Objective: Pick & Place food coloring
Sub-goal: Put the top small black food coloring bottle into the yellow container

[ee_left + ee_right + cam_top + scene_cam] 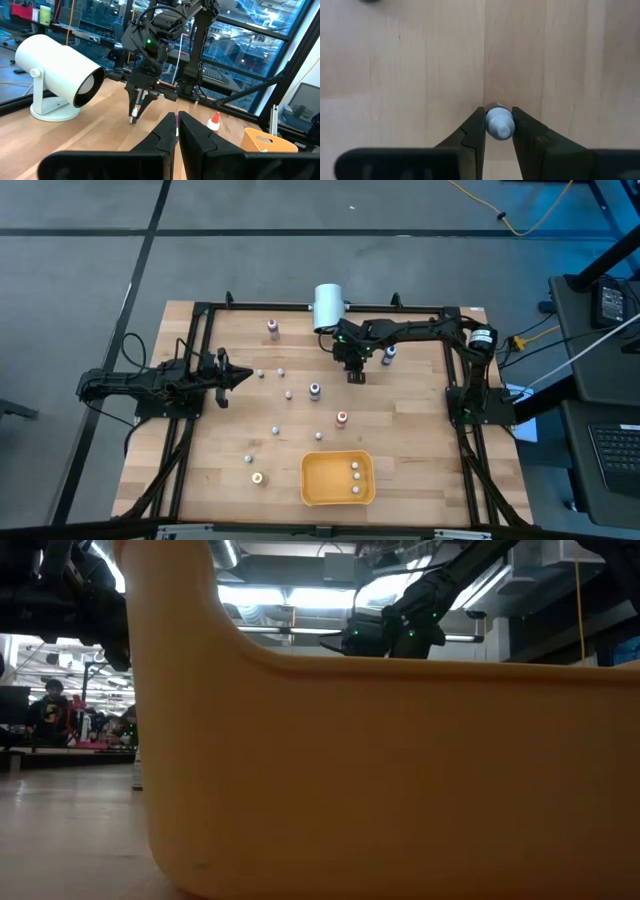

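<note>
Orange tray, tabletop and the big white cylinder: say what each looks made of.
The orange tray looks like moulded plastic: one even colour, rounded corners, a smooth, faintly glossy wall in the low view. The tabletop looks like pale wood, with visible plank seams and grain. The big white cylinder seems matte plastic or painted metal; the look leaves it open.

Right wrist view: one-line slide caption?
Right hand closed on a whitish-topped food coloring bottle, over the wooden table.
</note>
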Tool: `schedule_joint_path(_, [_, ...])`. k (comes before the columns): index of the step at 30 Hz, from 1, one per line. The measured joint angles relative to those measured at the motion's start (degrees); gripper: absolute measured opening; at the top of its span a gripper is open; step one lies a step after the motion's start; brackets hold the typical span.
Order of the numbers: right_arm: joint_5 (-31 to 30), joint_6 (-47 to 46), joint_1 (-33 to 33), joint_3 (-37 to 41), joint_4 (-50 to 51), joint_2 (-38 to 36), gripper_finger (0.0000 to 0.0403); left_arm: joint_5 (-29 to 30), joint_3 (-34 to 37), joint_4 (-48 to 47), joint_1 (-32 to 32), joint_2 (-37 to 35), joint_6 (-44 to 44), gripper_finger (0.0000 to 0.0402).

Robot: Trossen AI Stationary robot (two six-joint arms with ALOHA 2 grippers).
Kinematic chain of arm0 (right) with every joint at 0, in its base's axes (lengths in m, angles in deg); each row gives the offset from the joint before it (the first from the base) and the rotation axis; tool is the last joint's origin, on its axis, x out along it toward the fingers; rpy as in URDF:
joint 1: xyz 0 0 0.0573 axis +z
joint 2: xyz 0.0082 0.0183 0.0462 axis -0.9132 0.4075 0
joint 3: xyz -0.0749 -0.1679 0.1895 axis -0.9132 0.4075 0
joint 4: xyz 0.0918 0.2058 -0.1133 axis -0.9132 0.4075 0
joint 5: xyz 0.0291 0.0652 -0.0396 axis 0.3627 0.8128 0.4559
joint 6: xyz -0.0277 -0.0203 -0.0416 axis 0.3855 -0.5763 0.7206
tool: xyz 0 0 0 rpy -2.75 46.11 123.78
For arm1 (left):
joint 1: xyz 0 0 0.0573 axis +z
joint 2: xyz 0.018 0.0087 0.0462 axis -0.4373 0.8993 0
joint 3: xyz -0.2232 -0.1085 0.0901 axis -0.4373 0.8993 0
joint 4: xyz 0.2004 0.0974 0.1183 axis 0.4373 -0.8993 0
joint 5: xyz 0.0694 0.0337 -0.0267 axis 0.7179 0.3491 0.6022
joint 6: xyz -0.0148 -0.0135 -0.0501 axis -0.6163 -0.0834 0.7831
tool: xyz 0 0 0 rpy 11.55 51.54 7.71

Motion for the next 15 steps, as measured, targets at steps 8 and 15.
schedule_joint_path(8, [0.48, -2.06, 0.68, -0.02, 4.9, -4.73, 0.0081, -0.02, 0.0, -0.02, -0.02, 0.0, 0.0, 0.0017])
schedule_joint_path(15, [1.61, -4.82, 3.41, -0.02, 8.9, -11.57, 0.0078, -0.01, 0.0, 0.0, -0.01, 0.0, 0.0, 0.0017])
